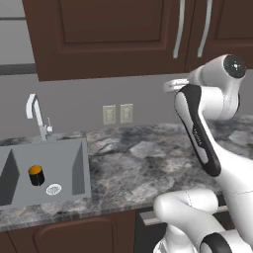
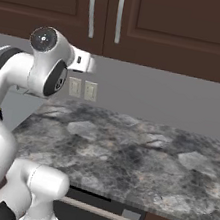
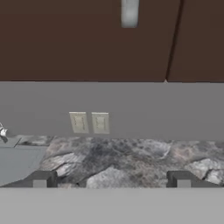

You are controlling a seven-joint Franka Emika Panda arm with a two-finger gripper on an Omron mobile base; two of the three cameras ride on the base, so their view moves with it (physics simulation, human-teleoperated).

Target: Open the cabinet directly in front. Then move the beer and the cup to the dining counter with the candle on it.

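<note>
Dark brown doors of the cabinet are both closed above the worktop's back edge — opening is the step in hand. The gripper, spread wide and empty, faces the wall below; next it should rise toward a bar handle.

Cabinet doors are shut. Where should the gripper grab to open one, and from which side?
Take a long silver bar handle on the cabinet, near its lower end. The bars hang vertically beside the seam between the doors, so come straight in from the front with the jaws spanning the bar sideways. The gripper is open and sits below the doors, so it probably needs to rise first.
</note>
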